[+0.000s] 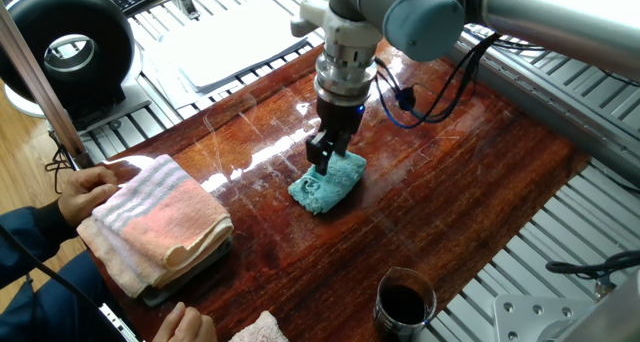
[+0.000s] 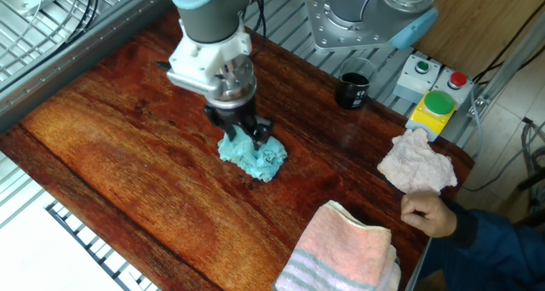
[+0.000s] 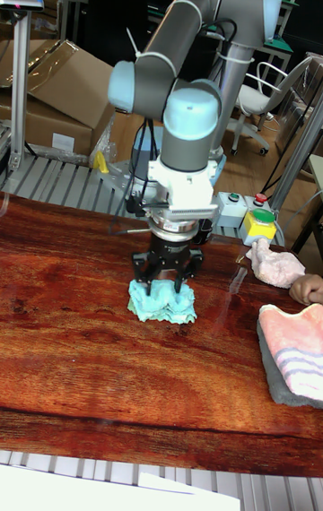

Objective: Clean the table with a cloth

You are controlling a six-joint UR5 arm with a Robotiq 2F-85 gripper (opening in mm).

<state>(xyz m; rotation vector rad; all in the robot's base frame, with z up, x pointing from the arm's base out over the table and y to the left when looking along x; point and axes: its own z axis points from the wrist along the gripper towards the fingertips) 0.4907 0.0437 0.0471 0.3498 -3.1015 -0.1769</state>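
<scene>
Cloth: the teal cloth (image 1: 328,182) lies bunched on the table (image 1: 470,182), near the middle of the board — its far edge sits under the gripper.
Gripper: the gripper (image 1: 327,148) points straight down, its fingers (image 2: 258,134) pressed into the cloth's far edge and opening to let go of it.
Table: glossy red-brown wood grain, with bright glare on the left part of the far side.
Striped towel: the folded pink-and-grey towel (image 1: 155,222) rests at the near left corner, well apart from the cloth.
Person's hand: a hand (image 1: 85,190) touches the towel's left edge.
Dark cup: a cup (image 1: 402,304) stands at the near edge, right of the towel — apart from the cloth.
</scene>
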